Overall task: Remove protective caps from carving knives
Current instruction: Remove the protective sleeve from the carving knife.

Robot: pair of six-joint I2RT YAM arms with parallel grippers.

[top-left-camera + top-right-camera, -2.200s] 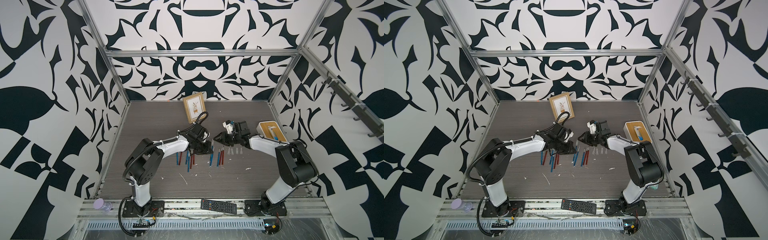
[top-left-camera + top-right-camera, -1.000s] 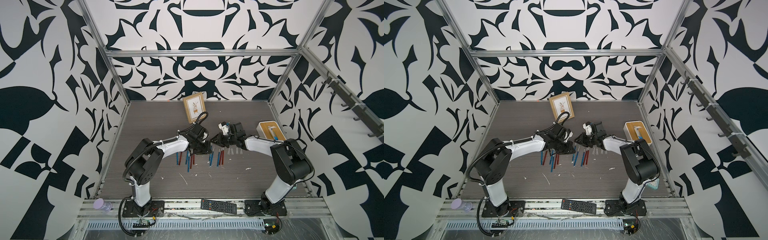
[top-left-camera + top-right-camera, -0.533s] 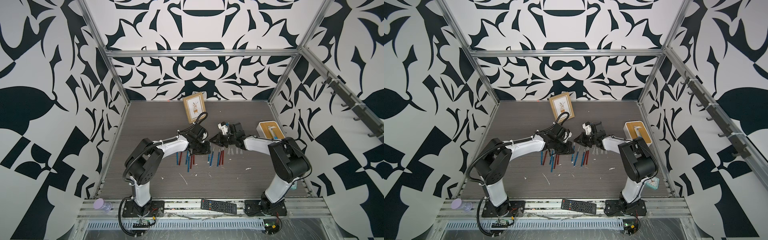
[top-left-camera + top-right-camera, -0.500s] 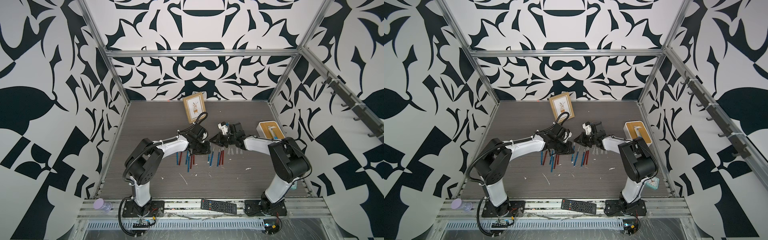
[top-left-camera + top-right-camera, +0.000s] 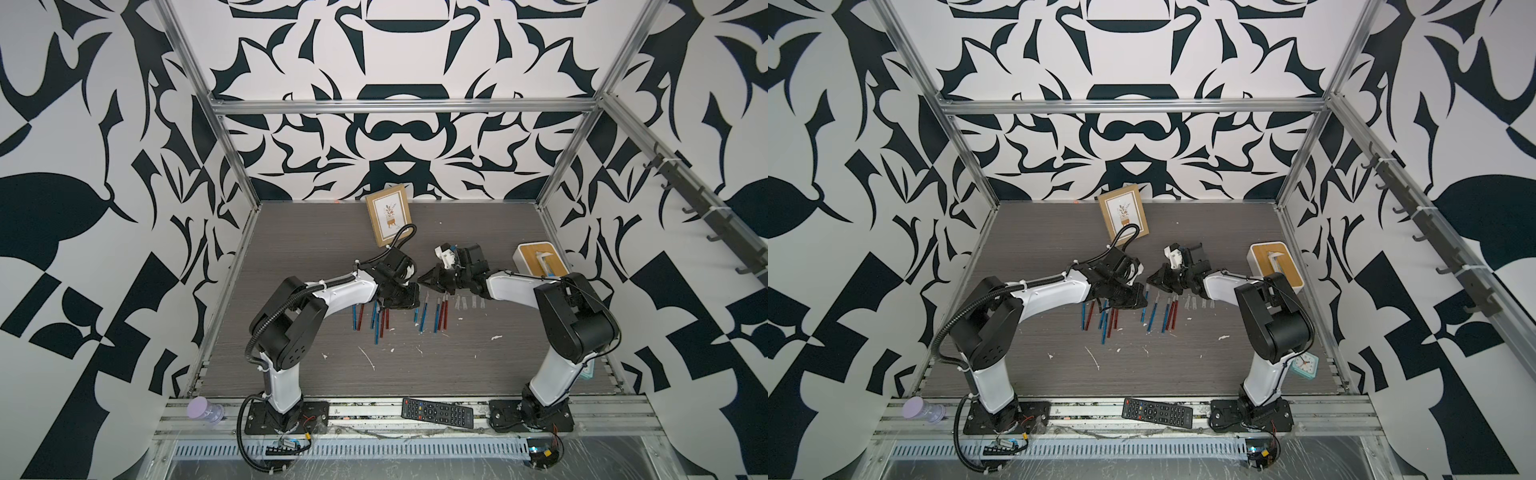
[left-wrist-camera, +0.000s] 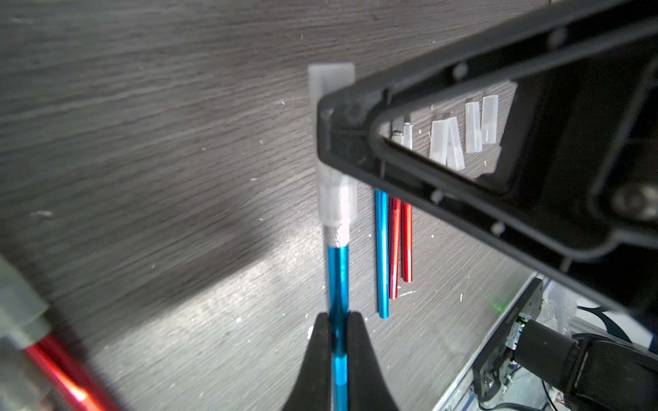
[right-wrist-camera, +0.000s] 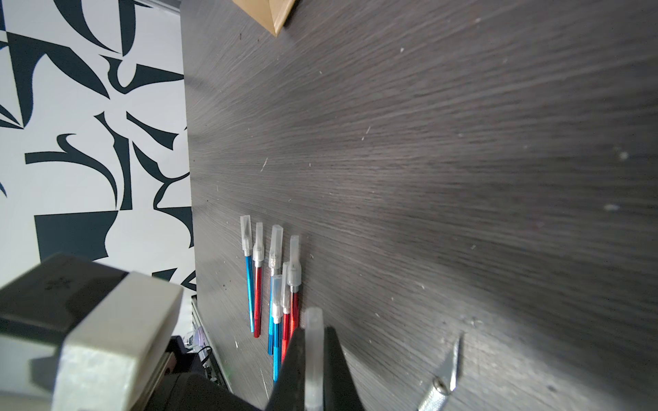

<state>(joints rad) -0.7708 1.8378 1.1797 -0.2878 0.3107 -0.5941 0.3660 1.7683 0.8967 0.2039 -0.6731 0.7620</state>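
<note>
My left gripper point(image 6: 338, 316) is shut on the handle of a blue carving knife point(image 6: 337, 277), which it holds just above the table. Its blade end wears a translucent protective cap point(image 6: 336, 199). My right gripper point(image 7: 313, 331) is shut on that cap point(image 7: 313, 320). In both top views the two grippers meet tip to tip at mid-table, left gripper point(image 5: 409, 291) and right gripper point(image 5: 424, 279). Several capped knives point(image 7: 270, 284) lie in a group on the left. Uncapped knives point(image 5: 436, 313) lie to the right, one bare blade point(image 7: 449, 370) close by. Several loose caps point(image 6: 463, 131) sit in a row.
A picture frame point(image 5: 388, 214) leans at the back. A white box with a wooden top point(image 5: 540, 259) stands at the right. A black remote point(image 5: 436, 413) and a purple cup point(image 5: 203, 409) rest on the front rail. White flecks dot the table; a small clock point(image 5: 1304, 365) sits front right.
My right gripper has moved left to the left gripper and shut on the cap of the held blue knife. The left arm has stayed in place with the knife.
</note>
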